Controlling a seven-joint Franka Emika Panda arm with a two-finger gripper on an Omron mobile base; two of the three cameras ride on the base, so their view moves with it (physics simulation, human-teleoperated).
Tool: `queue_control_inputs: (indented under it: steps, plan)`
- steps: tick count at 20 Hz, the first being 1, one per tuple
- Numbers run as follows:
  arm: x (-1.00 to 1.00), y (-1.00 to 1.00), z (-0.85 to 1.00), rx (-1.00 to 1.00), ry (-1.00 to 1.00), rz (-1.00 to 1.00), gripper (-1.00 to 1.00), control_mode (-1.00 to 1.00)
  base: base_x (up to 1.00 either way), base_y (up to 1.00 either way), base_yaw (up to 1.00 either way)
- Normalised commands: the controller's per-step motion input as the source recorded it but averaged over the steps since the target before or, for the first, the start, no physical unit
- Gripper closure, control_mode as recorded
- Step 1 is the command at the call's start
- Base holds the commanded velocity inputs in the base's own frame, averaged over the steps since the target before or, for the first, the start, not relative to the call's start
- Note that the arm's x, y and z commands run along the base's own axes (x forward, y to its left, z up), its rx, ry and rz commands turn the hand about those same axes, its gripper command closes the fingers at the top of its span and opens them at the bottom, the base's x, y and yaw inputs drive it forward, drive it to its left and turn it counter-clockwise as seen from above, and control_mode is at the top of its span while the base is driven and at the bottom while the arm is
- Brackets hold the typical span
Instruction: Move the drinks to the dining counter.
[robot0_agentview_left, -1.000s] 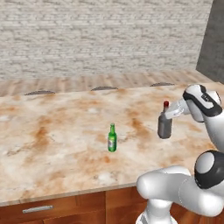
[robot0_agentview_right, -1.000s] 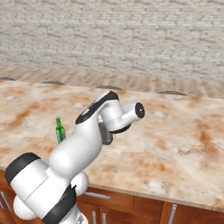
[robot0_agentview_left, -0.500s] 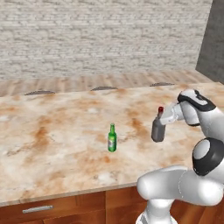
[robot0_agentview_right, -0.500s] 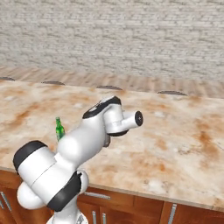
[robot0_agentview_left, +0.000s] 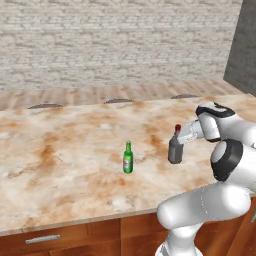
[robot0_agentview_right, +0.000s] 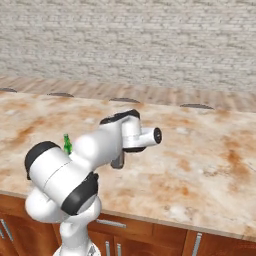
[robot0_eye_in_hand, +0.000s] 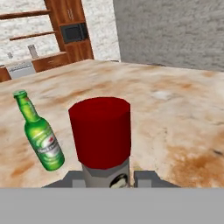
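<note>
The gripper clasps the dark-grey bottle, fingertips visible on either side below its red cap; in the right base view the arm hides only the lower part of the green bottle on the marbled dining counter

Grey brick wall; wood shelving far bkgd.
</note>
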Motion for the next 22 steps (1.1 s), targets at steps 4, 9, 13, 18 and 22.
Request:
queue_control_inputs:
  steps: [4,9,13,18,22]
  plan:
    - [0.17,0.06,-0.39,0.0,0.15,0.0,1.0,-1.0,0.0,0.0,0.0]
    - [0.06,0.01,-0.44,0.0,0.02,0.0,1.0,-1.0,0.0,0.0,0.0]
    - [0.01,0.01,-0.51,0.0,0.0,0.0,1.0,-1.0,0.0,0.0,0.0]
    - [-0.24,0.04,-0.09,0.0,-0.22,0.0,1.0,-1.0,0.0,0.0,0.0]
    - [-0.16,0.08,-0.05,0.0,-0.24,0.0,1.0,-1.0,0.0,0.0,0.0]
